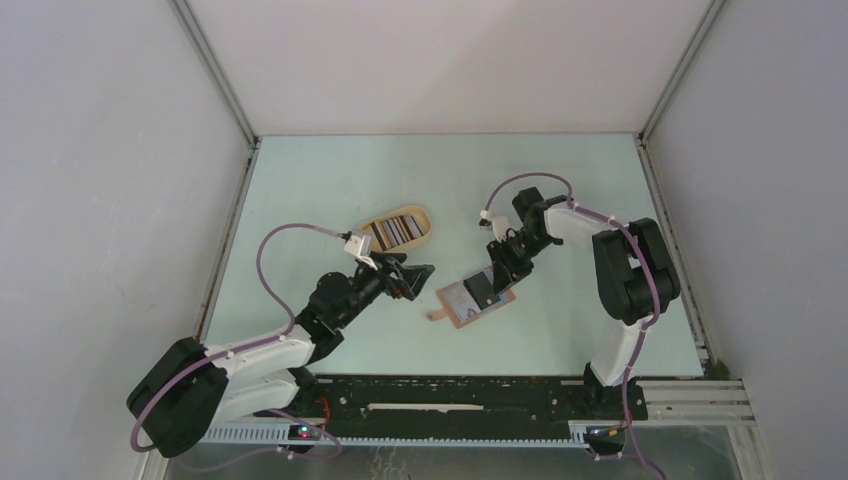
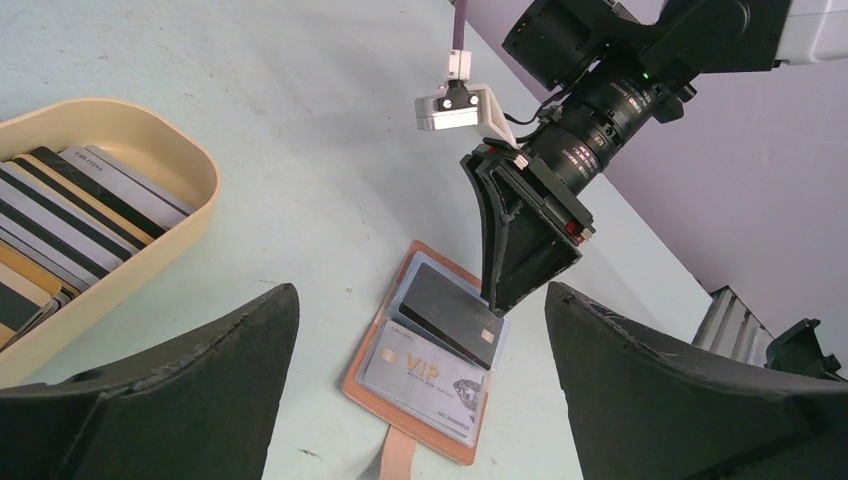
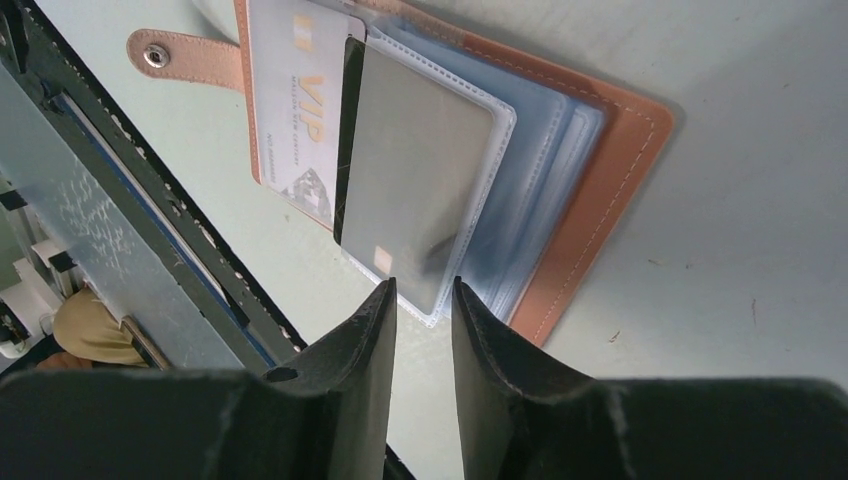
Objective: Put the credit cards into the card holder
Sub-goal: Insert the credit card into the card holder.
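Observation:
The reddish-brown card holder (image 1: 470, 312) lies open on the table, with clear sleeves and its snap tab (image 3: 180, 58) out to one side. A silver VIP card (image 2: 425, 380) sits in one sleeve and a black card (image 2: 450, 312) in the sleeve beside it. My right gripper (image 3: 422, 292) hovers just off the black card's (image 3: 415, 180) short edge, its jaws a narrow gap apart and empty. My left gripper (image 2: 420, 400) is wide open and empty, a little left of the holder (image 2: 365, 385). The right gripper also shows in the left wrist view (image 2: 500, 295).
An oval tan tray (image 1: 420, 215) with several more cards (image 2: 70, 215) stands behind and left of the holder, close to my left arm. The black rail at the table's near edge (image 3: 120, 190) runs a little way off from the holder.

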### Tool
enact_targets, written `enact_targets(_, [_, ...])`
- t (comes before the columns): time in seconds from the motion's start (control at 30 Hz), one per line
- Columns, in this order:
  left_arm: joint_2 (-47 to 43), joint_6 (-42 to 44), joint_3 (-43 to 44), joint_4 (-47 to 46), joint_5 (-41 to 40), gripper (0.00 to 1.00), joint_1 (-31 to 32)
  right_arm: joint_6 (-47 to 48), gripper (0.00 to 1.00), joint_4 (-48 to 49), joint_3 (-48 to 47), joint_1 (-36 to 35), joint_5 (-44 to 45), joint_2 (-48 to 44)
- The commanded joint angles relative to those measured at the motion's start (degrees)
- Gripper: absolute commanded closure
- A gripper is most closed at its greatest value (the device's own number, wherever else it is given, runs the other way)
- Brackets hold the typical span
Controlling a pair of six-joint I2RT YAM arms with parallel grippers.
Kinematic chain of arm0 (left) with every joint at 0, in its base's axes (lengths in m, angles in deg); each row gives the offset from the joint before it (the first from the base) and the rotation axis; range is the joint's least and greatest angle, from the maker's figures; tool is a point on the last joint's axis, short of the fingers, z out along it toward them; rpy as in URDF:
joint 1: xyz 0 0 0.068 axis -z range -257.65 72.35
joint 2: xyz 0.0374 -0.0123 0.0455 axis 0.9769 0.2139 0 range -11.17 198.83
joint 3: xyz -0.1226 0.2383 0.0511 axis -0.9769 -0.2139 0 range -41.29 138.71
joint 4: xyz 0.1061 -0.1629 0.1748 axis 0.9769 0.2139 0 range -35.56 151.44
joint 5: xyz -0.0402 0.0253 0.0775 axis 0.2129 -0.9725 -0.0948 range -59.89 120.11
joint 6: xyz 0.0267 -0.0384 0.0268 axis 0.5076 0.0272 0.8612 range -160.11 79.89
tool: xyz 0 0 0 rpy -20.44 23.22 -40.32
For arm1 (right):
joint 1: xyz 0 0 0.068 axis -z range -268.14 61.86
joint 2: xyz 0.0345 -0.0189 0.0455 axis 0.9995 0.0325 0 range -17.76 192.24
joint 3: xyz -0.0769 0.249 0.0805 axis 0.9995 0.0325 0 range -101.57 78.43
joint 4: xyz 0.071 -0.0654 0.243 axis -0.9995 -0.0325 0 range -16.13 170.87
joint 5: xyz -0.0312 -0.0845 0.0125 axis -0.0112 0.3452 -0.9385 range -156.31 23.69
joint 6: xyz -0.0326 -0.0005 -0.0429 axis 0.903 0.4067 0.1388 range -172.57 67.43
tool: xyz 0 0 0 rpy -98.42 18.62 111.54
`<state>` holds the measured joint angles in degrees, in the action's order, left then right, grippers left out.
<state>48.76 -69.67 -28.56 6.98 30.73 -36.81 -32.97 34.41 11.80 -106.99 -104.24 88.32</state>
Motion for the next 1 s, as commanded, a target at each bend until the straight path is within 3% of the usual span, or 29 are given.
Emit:
enact_targets(0.0, [0.2, 0.0, -0.6, -2.1, 0.4, 0.03, -0.3, 0.4, 0.64, -0.2, -2.0, 0.3, 0.9, -2.0])
enact_targets(0.5, [0.4, 0.0, -0.6, -2.1, 0.6, 0.04, -0.3, 3.8, 0.56, 0.0, -1.4, 1.4, -0.7, -6.6])
enact_targets(0.97, [0.7, 0.0, -0.4, -2.1, 0.7, 0.04, -0.3, 2.0, 0.56, -0.4, -2.1, 3.2, -5.0, -1.4])
